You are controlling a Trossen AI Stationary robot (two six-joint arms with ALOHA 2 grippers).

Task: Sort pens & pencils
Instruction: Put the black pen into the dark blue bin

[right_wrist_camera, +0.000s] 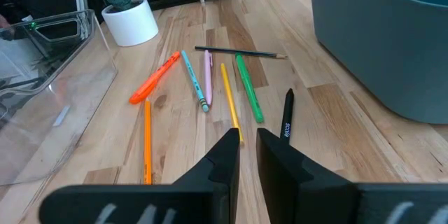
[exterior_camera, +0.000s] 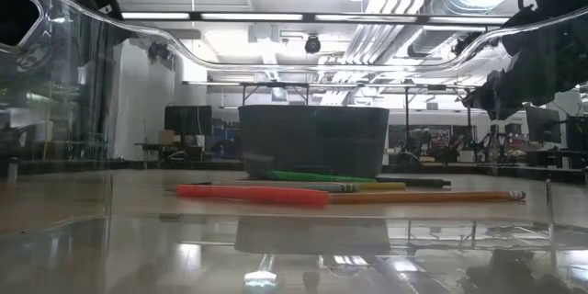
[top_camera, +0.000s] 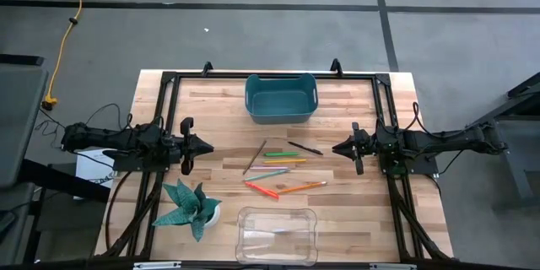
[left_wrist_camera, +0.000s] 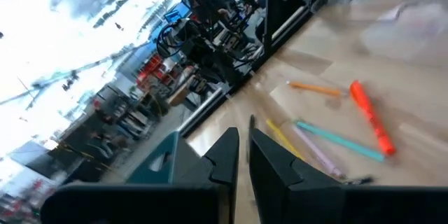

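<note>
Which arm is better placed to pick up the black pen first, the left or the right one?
Probably the right. The black pen lies at the pile's right edge, nearest the right gripper, and sits just ahead of its fingers in the right wrist view. The left gripper is shut and would have to reach across the other sticks.

We see a pale wooden table [top_camera: 354, 211] with visible plank grain, a teal bin [top_camera: 281, 98], a clear bin [top_camera: 278, 235], and a plant [top_camera: 190, 205] with dark green streaked leaves in a white pot [right_wrist_camera: 130, 22]. Among the sticks, one pen [right_wrist_camera: 248, 96] is bright green and another [right_wrist_camera: 155, 78] orange-red. The pencils [right_wrist_camera: 148, 142] run orange, yellow, light teal and dark brown, and both arms' fingers [right_wrist_camera: 227, 157] are black.
</note>
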